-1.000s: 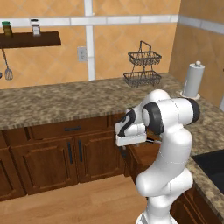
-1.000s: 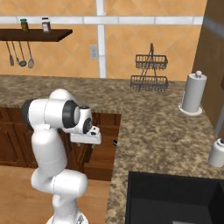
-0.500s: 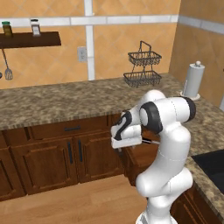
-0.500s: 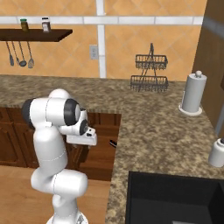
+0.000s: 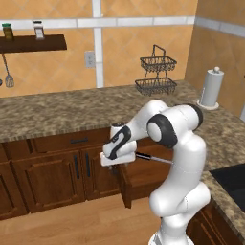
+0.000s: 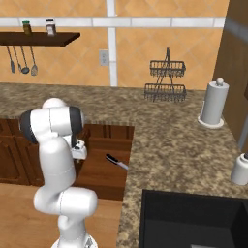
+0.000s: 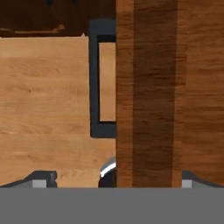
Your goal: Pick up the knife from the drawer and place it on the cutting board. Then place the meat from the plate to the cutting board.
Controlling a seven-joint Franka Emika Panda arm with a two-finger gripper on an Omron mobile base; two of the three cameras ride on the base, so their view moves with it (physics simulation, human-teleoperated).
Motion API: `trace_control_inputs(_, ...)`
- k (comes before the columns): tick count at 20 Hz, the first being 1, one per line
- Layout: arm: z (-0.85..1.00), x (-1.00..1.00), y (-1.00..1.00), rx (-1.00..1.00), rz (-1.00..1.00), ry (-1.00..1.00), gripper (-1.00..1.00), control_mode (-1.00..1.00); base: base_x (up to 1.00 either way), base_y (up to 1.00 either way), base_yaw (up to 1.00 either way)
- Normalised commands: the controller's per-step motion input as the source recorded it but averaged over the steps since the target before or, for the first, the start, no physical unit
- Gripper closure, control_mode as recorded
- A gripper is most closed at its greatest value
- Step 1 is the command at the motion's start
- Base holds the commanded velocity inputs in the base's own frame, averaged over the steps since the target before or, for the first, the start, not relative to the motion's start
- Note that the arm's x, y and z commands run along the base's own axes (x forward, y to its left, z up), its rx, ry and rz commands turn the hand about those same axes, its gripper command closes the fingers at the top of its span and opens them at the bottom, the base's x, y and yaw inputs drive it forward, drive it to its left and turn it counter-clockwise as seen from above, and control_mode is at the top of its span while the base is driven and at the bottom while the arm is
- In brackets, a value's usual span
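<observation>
The granite counter [image 6: 184, 145] runs along the far wall and turns toward the near right. Below it, the reddish-brown drawer [image 6: 104, 167] stands pulled out. The knife [image 6: 116, 161] lies inside the drawer near its right side, black handle toward the far end. The gripper [image 5: 115, 160] hangs over the drawer's front edge, fingers spread wide, holding nothing.

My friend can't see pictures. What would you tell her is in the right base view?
A white robot arm bends over an open wooden drawer where a black-handled knife lies. Around it runs a speckled stone counter holding a wire basket rack and a paper towel roll.
</observation>
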Motion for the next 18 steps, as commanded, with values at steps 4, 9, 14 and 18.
trace_control_inputs(4, 0.08, 0.11, 1.00, 0.00, -0.02, 0.00, -1.00, -1.00, 0.00, 0.00, 0.00)
trace_control_inputs(9, 0.15, 0.09, 1.00, 0.00, -0.01, 0.00, -1.00, -1.00, 0.00, 0.00, 0.00)
trace_control_inputs(14, 0.05, 0.15, 1.00, 0.00, -0.03, 0.00, -1.00, -1.00, 0.00, 0.00, 0.00)
trace_control_inputs(18, 0.05, 0.05, 0.50, 0.00, -0.02, -0.02, -1.00, -1.00, 0.00, 0.00, 0.00)
